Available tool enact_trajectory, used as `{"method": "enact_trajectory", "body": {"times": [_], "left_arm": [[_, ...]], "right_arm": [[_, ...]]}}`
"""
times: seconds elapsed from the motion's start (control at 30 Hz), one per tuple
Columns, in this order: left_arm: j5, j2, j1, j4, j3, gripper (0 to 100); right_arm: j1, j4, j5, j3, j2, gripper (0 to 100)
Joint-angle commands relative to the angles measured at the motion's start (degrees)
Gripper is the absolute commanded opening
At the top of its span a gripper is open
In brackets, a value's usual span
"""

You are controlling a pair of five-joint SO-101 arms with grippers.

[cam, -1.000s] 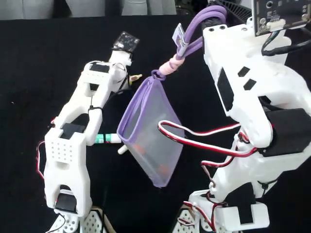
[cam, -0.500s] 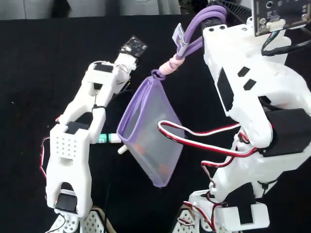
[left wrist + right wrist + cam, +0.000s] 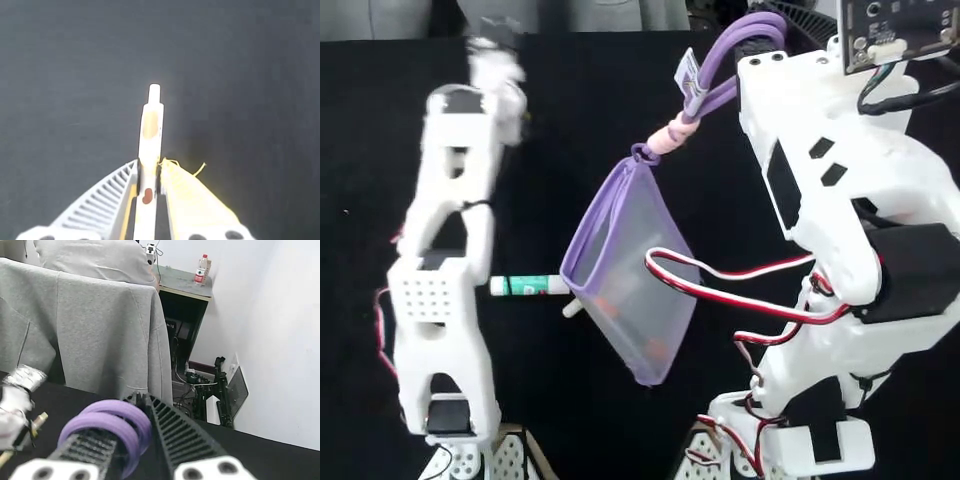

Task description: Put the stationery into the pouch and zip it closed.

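White pen (image 3: 151, 120) clamped between left gripper (image 3: 148, 164) jaws.

The translucent purple pouch (image 3: 630, 270) hangs tilted, mouth open, with orange items (image 3: 655, 350) inside. A green-and-white pen (image 3: 528, 286) lies on the table (image 3: 580, 140) just beside its mouth. A white pen (image 3: 151, 125) sits clamped in the left gripper (image 3: 149, 164).

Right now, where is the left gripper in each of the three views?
High view: left gripper at upper left, over the black table.
Left wrist view: in the foreground, shut on the white pen.
Right wrist view: far off, beside the purple strap, pen tip showing.
Shared landmark: the black table under it.
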Motion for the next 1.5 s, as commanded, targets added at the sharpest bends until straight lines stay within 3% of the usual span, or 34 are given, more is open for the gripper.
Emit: {"method": "enact_trajectory", "body": {"times": [0.0, 0.17, 0.5, 0.67, 1.0, 1.27, 1.47], "left_arm": [[17.14, -5.89, -3.38, 10.46, -15.34, 3], [21.19, -11.34, -0.84, 25.05, -27.65, 3], [33.05, -14.59, 1.36, 42.2, -57.8, 3], [34.73, -19.43, 1.45, 42.02, -55.78, 3], [34.73, -41.32, 13.32, 42.02, -45.05, 3], [34.73, -66.73, 14.99, 41.49, -22.99, 3], [34.73, -80.44, 14.99, 33.41, -3.47, 3]], "right_arm": [[1.14, 0.18, -0.09, -1.89, -2.15, 1.1], [1.14, 0.18, -0.09, -1.89, -2.15, 1.1], [1.14, 0.18, -0.09, -1.8, -2.15, 1.1], [1.05, 0.18, -0.09, -1.89, -2.15, 1.1], [1.14, 0.18, -0.09, -1.89, -2.15, 1.1], [1.14, 0.18, -0.09, -1.8, -2.15, 1.1], [0.79, 0.18, -0.09, -1.54, -2.15, 1.1]]}}
